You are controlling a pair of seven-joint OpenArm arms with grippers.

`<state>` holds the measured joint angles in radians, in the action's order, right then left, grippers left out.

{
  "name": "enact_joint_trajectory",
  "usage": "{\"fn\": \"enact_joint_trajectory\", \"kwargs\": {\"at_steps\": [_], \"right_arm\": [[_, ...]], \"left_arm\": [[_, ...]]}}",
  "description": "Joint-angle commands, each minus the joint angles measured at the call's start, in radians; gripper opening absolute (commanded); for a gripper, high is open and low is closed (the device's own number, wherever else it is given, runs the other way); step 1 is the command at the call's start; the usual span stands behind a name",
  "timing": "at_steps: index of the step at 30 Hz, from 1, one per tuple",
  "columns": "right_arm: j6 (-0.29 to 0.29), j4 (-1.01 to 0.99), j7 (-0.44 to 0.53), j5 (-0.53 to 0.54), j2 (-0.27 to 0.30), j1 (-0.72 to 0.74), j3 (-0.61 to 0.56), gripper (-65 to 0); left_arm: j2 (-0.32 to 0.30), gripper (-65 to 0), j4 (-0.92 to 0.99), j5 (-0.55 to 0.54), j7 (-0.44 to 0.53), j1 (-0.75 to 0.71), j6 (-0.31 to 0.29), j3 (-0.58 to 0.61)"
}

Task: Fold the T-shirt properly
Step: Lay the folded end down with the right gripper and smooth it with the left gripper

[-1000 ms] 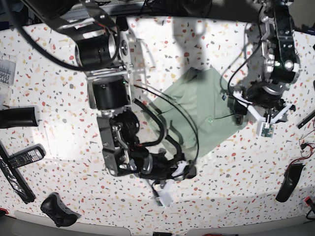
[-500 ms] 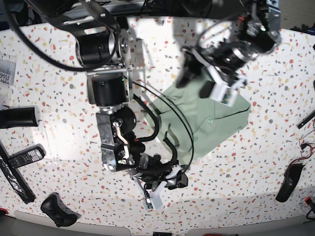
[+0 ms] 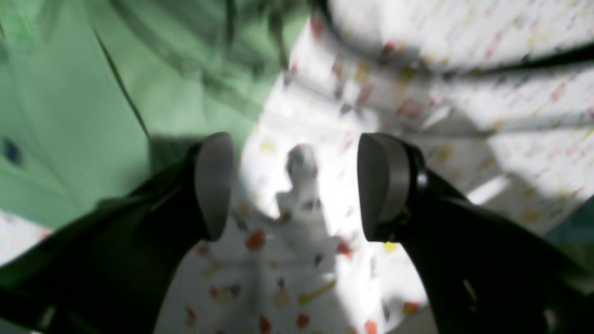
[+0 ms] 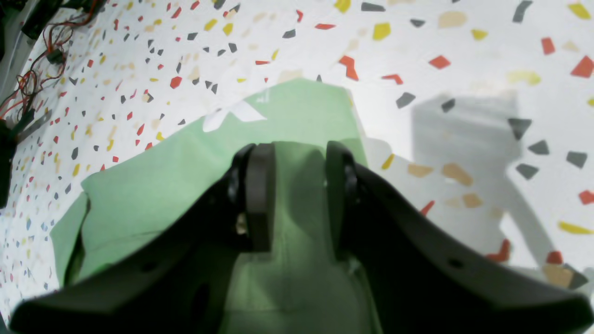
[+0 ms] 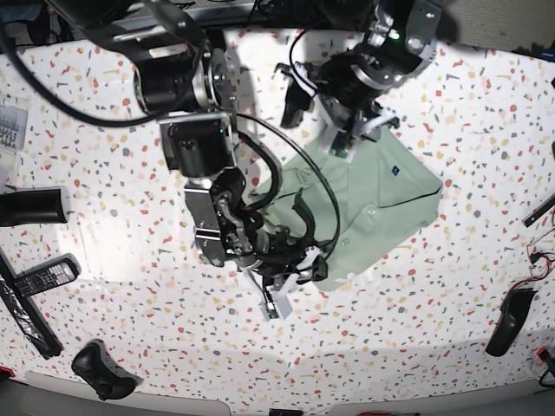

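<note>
Right gripper (image 4: 297, 195): fingers (image 4: 260, 195) part-closed, holding nothing between the pads; the T-shirt lay below and showed through the gap. Seen in base view low at the shirt's near-left corner (image 5: 290, 273), over the hem edge.

Left gripper (image 3: 292, 185): pads (image 3: 214, 185) spread wide, nothing between them but bare speckled table (image 3: 287, 278). Shirt edge lay just beside and behind the pad on the picture's left; contact could not be judged, wrist picture blurred. In base view, gripper (image 5: 334, 130) hung over the shirt's far-left corner.

T-shirt (image 5: 373, 204): lay on the table near centre, between the two grippers, as a folded, roughly four-sided packet. Long axis ran diagonally, from the corner near the right gripper up toward the far right corner. Pale sage-green, plain, mostly flat with soft creases; small dark mark (image 5: 395, 171) near the far edge, one small button (image 5: 372, 209) about mid-panel. Near-left part hidden under the right arm and its black cables (image 5: 286, 173).

Outward on the table (image 5: 451, 295): black remote (image 5: 39, 277) at the left edge, black game controller (image 5: 102, 368) lower left, dark oblong object (image 5: 507, 321) lower right.
</note>
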<state>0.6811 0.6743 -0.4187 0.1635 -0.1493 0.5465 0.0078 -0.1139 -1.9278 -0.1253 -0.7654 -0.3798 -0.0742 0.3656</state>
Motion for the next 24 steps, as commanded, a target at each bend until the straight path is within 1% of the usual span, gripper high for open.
{"fn": "enact_joint_trajectory", "kwargs": {"at_steps": [1, 4, 7, 9, 11, 12, 14, 17, 21, 24], "right_arm": [[0.017, 0.017, 0.014, 0.027, -0.008, 0.032, -0.002, -47.0], [0.017, 0.017, 0.015, 0.031, -0.008, 0.032, -0.002, -47.0], [0.017, 0.017, 0.014, 0.03, -0.008, 0.032, -0.002, -47.0], [0.017, 0.017, -0.001, 0.03, -0.008, 0.032, -0.002, -47.0], [0.017, 0.017, -0.017, 0.03, -0.008, 0.032, -0.002, -47.0], [0.017, 0.017, -0.015, 0.031, -0.008, 0.029, -0.002, -47.0], [0.017, 0.021, -0.013, 0.054, -0.008, 0.023, -0.002, -47.0], [0.017, 0.048, -0.039, 0.087, 0.005, 0.003, -0.002, -47.0], [0.017, 0.136, -0.087, 0.119, 0.028, -0.056, -0.002, -47.0], [0.017, 0.223, -0.101, 0.132, 0.049, -0.116, -0.002, -47.0]], "left_arm": [[0.003, -26.8, 0.011, -0.005, 0.022, 0.0, 0.0, 0.002], [0.003, -26.8, 0.073, 0.013, 0.054, 0.003, 0.0, 0.002], [0.024, -26.8, 0.101, 0.091, 0.059, 0.019, 0.006, 0.001], [0.031, -26.8, 0.119, 0.123, 0.058, 0.042, 0.05, 0.001], [0.03, -26.8, 0.146, 0.126, 0.055, 0.072, 0.088, 0.001], [0.03, -26.7, 0.166, 0.126, 0.055, 0.089, 0.094, 0.001], [0.031, -26.8, 0.213, 0.126, 0.055, 0.119, 0.093, 0.001], [0.03, -26.7, 0.31, 0.143, 0.048, 0.156, 0.095, 0.001], [0.027, -26.8, 0.451, 0.251, 0.013, 0.204, 0.148, 0.001], [0.004, -26.8, 0.499, 0.32, -0.018, 0.234, 0.157, 0.001]]}}
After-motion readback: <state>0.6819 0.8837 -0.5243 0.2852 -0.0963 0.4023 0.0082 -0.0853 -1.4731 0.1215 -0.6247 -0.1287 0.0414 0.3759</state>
